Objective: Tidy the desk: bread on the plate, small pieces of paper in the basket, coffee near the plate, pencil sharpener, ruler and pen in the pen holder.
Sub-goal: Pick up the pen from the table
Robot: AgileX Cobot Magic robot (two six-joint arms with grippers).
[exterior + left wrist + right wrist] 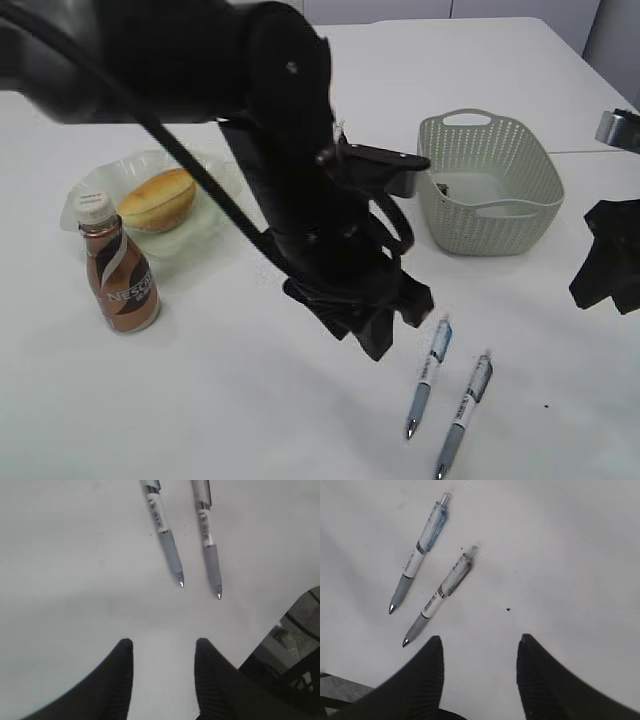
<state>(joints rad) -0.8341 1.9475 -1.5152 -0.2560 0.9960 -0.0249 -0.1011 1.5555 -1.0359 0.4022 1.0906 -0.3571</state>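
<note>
Two white-and-grey pens lie side by side on the white desk, right of centre. My left gripper hangs above the desk just left of them. It is open and empty, and in the left wrist view the pen tips point toward it. My right gripper hovers at the right edge, open and empty, with both pens up to its left. The bread lies on the plate. The coffee stands in front of them. The ruler, pencil sharpener and pen holder are out of view.
The basket stands behind the pens at centre right. A grey object is cut off at the right edge. The desk's edge shows in the right wrist view, and dark equipment lies beyond it in the left wrist view.
</note>
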